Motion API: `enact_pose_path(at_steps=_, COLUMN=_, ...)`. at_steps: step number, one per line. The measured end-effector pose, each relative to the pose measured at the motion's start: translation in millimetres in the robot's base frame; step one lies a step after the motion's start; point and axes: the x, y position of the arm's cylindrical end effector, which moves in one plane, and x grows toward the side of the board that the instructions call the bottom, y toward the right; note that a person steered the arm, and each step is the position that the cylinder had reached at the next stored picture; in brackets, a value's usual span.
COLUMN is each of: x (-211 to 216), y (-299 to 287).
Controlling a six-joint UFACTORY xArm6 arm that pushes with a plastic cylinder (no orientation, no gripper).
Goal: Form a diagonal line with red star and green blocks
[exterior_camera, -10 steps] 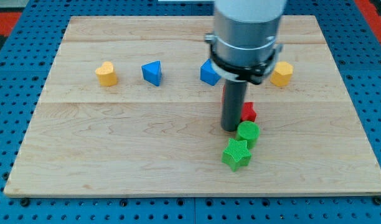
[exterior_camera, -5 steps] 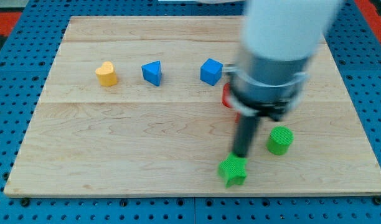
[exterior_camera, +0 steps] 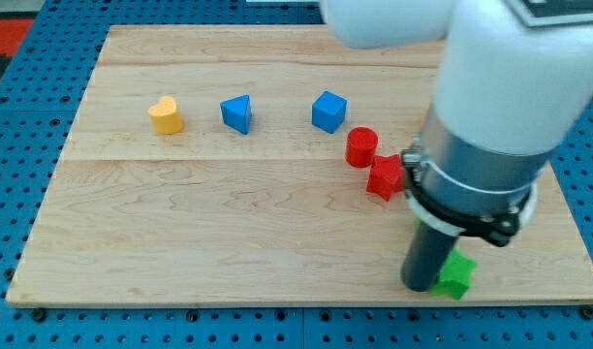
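The red star (exterior_camera: 384,178) lies right of the board's middle, touching the red cylinder (exterior_camera: 361,147) at its upper left. The green star (exterior_camera: 456,275) sits near the bottom edge at the right, partly hidden by my rod. My tip (exterior_camera: 420,287) rests against the green star's left side. The green cylinder is almost wholly hidden behind my arm; only a thin green sliver (exterior_camera: 419,224) shows above the rod. The wide arm body covers the board's right part.
A yellow heart (exterior_camera: 165,114), a blue triangular block (exterior_camera: 237,113) and a blue cube (exterior_camera: 328,111) stand in a row across the upper wooden board (exterior_camera: 180,242). The green star is close to the board's bottom edge.
My tip has swept right and down. The green star has moved right along the bottom edge, and the green cylinder has gone behind my arm. The red star and red cylinder now show.
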Motion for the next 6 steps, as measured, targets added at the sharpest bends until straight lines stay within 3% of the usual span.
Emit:
enact_pose_path(at_steps=2, x=6.9, y=-16.9)
enact_pose_path(at_steps=4, x=6.4, y=62.1)
enact_pose_path(at_steps=6, x=4.9, y=66.4)
